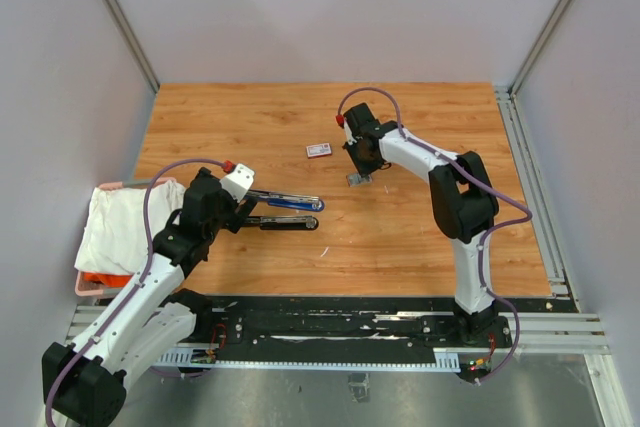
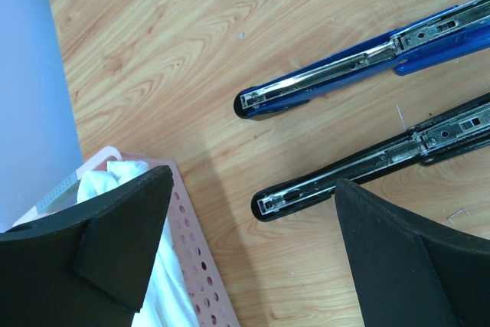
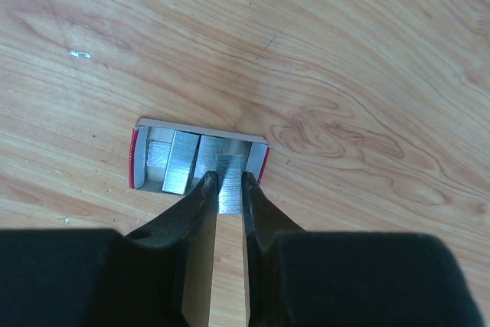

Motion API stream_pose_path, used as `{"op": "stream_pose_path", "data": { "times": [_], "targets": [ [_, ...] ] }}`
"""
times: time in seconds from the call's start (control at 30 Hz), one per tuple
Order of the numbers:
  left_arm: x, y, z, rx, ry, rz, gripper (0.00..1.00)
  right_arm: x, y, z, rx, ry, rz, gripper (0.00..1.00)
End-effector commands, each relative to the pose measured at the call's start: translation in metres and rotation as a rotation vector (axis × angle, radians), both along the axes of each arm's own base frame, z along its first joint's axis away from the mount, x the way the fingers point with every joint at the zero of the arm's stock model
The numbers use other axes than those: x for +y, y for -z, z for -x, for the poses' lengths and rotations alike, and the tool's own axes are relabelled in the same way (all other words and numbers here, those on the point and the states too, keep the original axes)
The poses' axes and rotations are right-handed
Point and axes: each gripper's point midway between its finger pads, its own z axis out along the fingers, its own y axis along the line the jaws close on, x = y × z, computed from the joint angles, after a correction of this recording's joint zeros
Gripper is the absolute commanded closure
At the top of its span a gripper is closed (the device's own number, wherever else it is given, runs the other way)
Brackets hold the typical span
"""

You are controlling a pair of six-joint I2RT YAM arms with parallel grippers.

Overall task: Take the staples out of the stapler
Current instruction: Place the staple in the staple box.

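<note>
Two staplers lie opened flat side by side: a blue one (image 1: 287, 202) (image 2: 337, 68) and a black one (image 1: 285, 221) (image 2: 344, 170), metal channels facing up. I cannot tell whether strips lie in the channels. My left gripper (image 1: 242, 209) (image 2: 254, 183) is open and empty, well above the staplers' near ends. My right gripper (image 1: 360, 169) (image 3: 228, 177) is shut on a silvery strip of staples (image 3: 229, 191), held over an open red-and-white tray (image 3: 200, 129) (image 1: 360, 180) that holds several more strips (image 3: 180, 161).
A small red-and-white box (image 1: 319, 150) lies left of the right gripper. A pink perforated basket (image 1: 88, 285) (image 2: 191, 254) with a white cloth (image 1: 125, 222) stands at the table's left edge. Single loose staples (image 2: 458, 216) lie near the black stapler.
</note>
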Motion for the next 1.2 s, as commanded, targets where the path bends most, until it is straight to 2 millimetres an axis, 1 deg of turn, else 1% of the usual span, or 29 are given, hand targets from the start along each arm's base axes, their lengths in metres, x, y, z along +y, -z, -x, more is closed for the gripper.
{"op": "stream_pose_path", "data": {
  "times": [0.0,0.33,0.53,0.83,0.97,1.17],
  "targets": [
    [0.001,-0.0061,-0.0041,-0.039,-0.004,0.007,0.02,-0.008,0.0114,0.0032,0.036,0.037,0.002,0.83],
    [0.0013,-0.0059,-0.0042,-0.039,-0.006,0.006,0.02,-0.0098,0.0168,0.0005,0.042,0.049,0.005,0.83],
    [0.0012,-0.0046,-0.0043,-0.035,-0.005,0.004,0.02,-0.008,0.015,-0.0003,0.04,0.052,-0.01,0.82],
    [0.0014,-0.0045,-0.0044,-0.036,-0.006,0.003,0.02,-0.0049,0.0132,-0.0001,0.044,0.048,-0.025,0.79],
    [0.0016,-0.0051,-0.0046,-0.038,-0.006,0.003,0.02,-0.0054,0.0109,-0.0007,0.037,0.048,-0.024,0.75],
    [0.0014,-0.0054,-0.0042,-0.038,-0.005,0.004,0.02,-0.0054,0.0097,-0.0012,0.033,0.044,-0.02,0.72]
  ]
}}
